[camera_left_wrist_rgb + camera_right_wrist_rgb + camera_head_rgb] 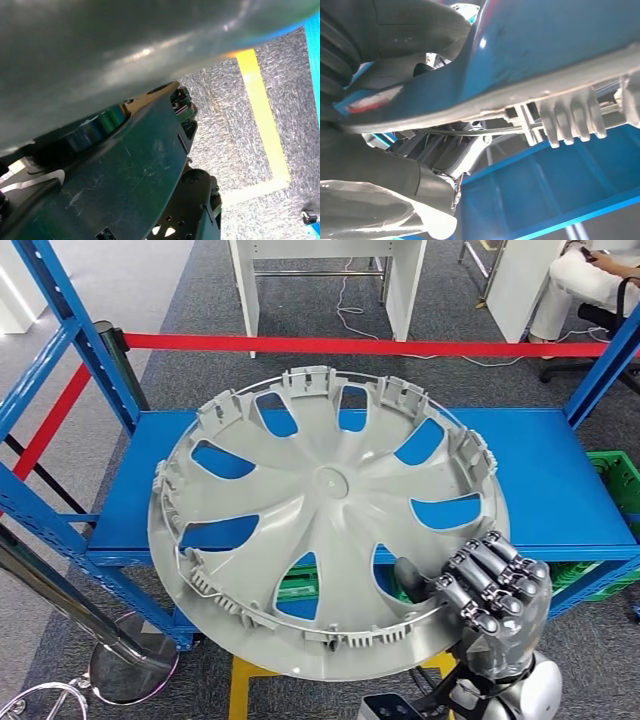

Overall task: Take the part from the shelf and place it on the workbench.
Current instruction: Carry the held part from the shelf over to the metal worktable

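Observation:
The part is a large grey wheel cover (324, 485), inner side up, tilted and hanging over the front of the blue shelf (558, 480). My right hand (494, 590) grips its near right rim, fingers curled over the top edge and the thumb beneath. In the right wrist view the rim's clips (569, 120) pass close by, with my thick grey thumb (376, 200) under the rim and the blue shelf (546, 200) behind. The left wrist view looks along the cover's smooth grey underside (113, 50).
Blue uprights (68, 330) frame the shelf on both sides. A red barrier tape (340, 344) runs behind it from a dark post (113, 350). A green crate (623, 480) sits at the right, a yellow frame (249, 685) below the cover. A person (589, 280) sits far right.

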Robot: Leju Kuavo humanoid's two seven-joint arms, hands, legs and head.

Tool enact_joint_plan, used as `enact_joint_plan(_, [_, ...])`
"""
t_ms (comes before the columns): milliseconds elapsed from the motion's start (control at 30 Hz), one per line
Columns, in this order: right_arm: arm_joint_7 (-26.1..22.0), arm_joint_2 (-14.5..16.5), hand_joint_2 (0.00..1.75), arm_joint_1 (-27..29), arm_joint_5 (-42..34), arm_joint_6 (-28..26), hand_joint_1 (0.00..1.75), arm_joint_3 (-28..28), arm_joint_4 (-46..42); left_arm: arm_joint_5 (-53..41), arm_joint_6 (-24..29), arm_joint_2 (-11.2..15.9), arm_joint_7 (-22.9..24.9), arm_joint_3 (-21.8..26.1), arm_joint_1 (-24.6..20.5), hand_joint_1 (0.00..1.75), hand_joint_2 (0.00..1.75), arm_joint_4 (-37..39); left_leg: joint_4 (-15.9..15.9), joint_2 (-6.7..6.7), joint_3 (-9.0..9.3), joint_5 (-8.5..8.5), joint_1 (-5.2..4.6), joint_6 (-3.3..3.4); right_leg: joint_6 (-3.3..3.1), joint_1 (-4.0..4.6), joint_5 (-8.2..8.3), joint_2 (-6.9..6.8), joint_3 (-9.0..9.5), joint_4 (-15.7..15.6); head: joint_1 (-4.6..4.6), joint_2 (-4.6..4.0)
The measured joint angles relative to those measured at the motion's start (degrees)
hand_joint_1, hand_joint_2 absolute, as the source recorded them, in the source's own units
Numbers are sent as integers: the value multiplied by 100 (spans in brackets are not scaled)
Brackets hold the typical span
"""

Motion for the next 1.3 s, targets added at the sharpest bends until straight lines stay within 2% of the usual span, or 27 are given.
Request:
enact_joint_plan(100, [-1,49,175,37,-158,0,175,-44,-72,-28,27,1,-3,27,-1,0,0,-2,25,1,-10,-13,-16,28,24,-16,17,-6,11,-15,-2,0])
enact_joint_plan(200, [-2,114,175,60,-320,0,175,-103,-158,-40,75,0,10,69,-1,0,0,-2,-4,-9,-31,39,-26,112,94,-29,57,-26,47,-37,-4,0])
enact_joint_plan(267, [-3,144,175,79,-420,0,175,-134,-211,-45,85,-5,20,91,-9,0,0,-2,-123,-20,-23,135,2,178,116,-30,-65,92,-28,77,3,0])
enact_joint_plan(300, [-3,152,175,94,-465,0,175,-151,-235,-49,87,-9,22,101,-19,0,0,-2,-178,-29,-27,179,19,203,118,-31,-213,196,-139,290,10,0])
enact_joint_plan(367, [-3,153,175,123,-520,0,175,-186,-263,-63,92,-18,23,111,-38,0,0,-2,-197,-51,-77,223,18,219,124,-35,-570,381,-497,1025,19,0])
enact_joint_plan(400, [-3,153,175,140,-533,0,175,-206,-269,-75,93,-22,26,115,-42,0,0,-2,-196,-65,-102,237,15,207,132,-36,-669,413,-666,1367,20,0])
enact_joint_plan(433, [-3,153,175,160,-538,0,175,-225,-272,-85,96,-26,30,119,-42,0,0,-2,-194,-79,-118,251,15,192,138,-39,-661,424,-760,1545,19,0])
enact_joint_plan(467, [-3,153,175,181,-538,0,175,-240,-273,-93,99,-27,34,123,-42,0,0,-2,-189,-93,-130,264,19,173,144,-43,-533,425,-746,1493,19,0])
enact_joint_plan(533, [-3,153,175,206,-535,0,175,-260,-273,-99,122,-27,40,131,-54,0,0,-2,-152,-122,-159,284,38,127,162,-60,-114,430,-435,810,19,0])
enact_joint_plan(567, [-3,153,175,206,-535,0,175,-263,-273,-101,141,-26,39,136,-64,0,0,-2,-130,-136,-185,293,45,97,167,-62,6,445,-258,452,21,-1])
enact_joint_plan(600, [-3,153,175,202,-536,0,175,-263,-274,-101,159,-24,39,140,-75,0,0,-2,-102,-147,-216,300,44,67,164,-59,73,461,-121,203,27,-1])
enact_joint_plan(633, [-3,153,175,197,-545,0,175,-264,-277,-103,173,-22,39,146,-88,0,0,-2,-76,-160,-251,312,37,32,145,-53,77,480,-77,107,33,-1])
enact_joint_plan(700, [-3,153,175,191,-569,0,175,-268,-284,-107,184,-20,39,162,-105,0,0,-2,-29,-183,-320,357,24,-35,69,-36,105,496,-127,139,31,0])
enact_joint_plan(767, [-3,153,175,182,-591,0,175,-279,-285,-109,187,-14,40,190,-105,0,0,-2,10,-195,-390,381,38,-108,-49,-32,147,479,-242,168,17,0])
enact_joint_plan(800, [-3,153,175,172,-594,0,175,-284,-285,-109,188,-10,40,205,-103,0,0,-2,79,-190,-437,304,50,-139,-112,-32,184,461,-294,174,10,0])
enact_joint_plan(833, [-3,153,175,158,-592,0,175,-287,-284,-108,189,-6,40,218,-104,0,0,-2,241,-184,-510,145,59,-168,-173,-34,232,441,-352,172,-3,0])
enact_joint_plan(867, [-3,153,175,143,-587,0,175,-287,-284,-108,190,-2,40,229,-111,0,0,-2,524,-175,-612,-96,66,-190,-218,-32,281,421,-413,172,-16,-1])
enact_joint_plan(933, [-4,155,175,129,-579,0,175,-287,-280,-99,189,7,41,243,-121,0,0,-1,1271,-168,-831,-575,68,-217,-262,-9,388,386,-553,175,-36,-1])
enact_joint_plan(967, [-4,155,175,130,-582,0,175,-287,-277,-90,184,14,42,254,-123,0,0,3,1545,-167,-876,-703,68,-218,-270,5,442,366,-629,177,-36,-1])
enact_joint_plan(1000, [-5,156,175,132,-581,0,175,-285,-274,-74,175,22,42,267,-123,0,0,10,1629,-166,-825,-712,66,-205,-273,21,496,351,-703,178,-36,0])
enact_joint_plan(1033, [-5,157,175,134,-570,0,175,-281,-272,-57,164,31,42,283,-123,0,0,20,1511,-166,-679,-629,63,-182,-272,37,549,340,-771,178,-36,0])
enact_joint_plan(1100, [-7,167,175,134,-518,0,175,-264,-271,-35,122,68,40,328,-129,0,0,46,737,-156,-123,-392,35,-84,-263,62,662,328,-892,179,-34,0])
enact_joint_plan(1133, [-8,176,175,129,-493,0,175,-252,-268,-44,72,99,35,347,-133,0,0,58,327,-139,143,-344,16,-43,-248,69,719,322,-931,176,-31,0])
enact_joint_plan(1167, [-9,187,175,116,-476,0,175,-240,-259,-64,-4,150,26,361,-135,0,0,70,15,-122,329,-320,-13,-9,-226,67,772,313,-955,169,-31,0])
enact_joint_plan(1200, [-10,199,175,97,-468,0,175,-230,-244,-87,-94,210,15,368,-134,0,0,81,-147,-107,407,-336,-37,14,-194,58,823,303,-964,159,-43,0])
enact_joint_plan(1300, [-10,245,175,38,-468,0,175,-202,-183,-120,-261,380,-3,368,-115,0,0,128,-234,-98,328,-194,-54,84,-84,42,933,300,-972,85,-78,-2])
